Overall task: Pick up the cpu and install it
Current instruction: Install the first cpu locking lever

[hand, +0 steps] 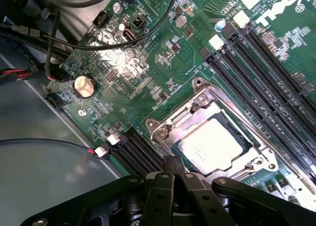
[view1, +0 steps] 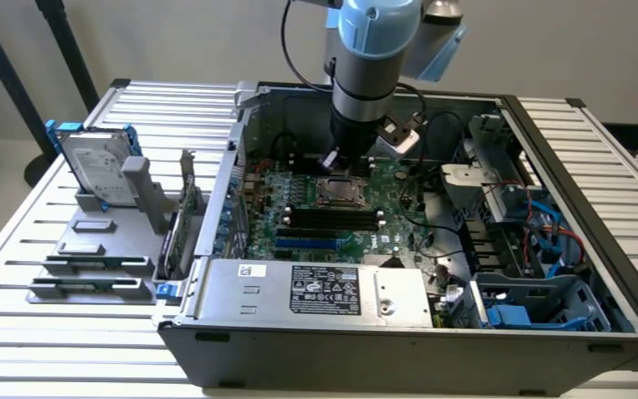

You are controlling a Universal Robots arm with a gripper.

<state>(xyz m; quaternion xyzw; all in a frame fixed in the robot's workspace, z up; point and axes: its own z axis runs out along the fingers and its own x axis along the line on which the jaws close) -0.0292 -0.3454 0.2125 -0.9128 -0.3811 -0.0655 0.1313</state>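
Note:
The cpu [hand: 212,144] lies flat in the motherboard socket, its silver top showing inside the metal retention frame [hand: 197,100]. In the exterior view the cpu [view1: 339,191] sits mid-board inside the open computer case [view1: 219,216]. My gripper [hand: 173,159] is shut, its two black fingers pressed together with nothing between them. Its tips hover just beside the socket frame's edge, close above the board. Seen from outside, the gripper [view1: 331,160] hangs from the blue-grey arm just behind the socket.
Black memory slots [hand: 276,73] run alongside the socket. A coin battery [hand: 84,86] and loose black cables lie on the board. The power supply [view1: 319,291] fills the front left of the case. A hard drive with blue frame [view1: 95,162] stands in a grey holder [view1: 97,249] at the exterior view's left.

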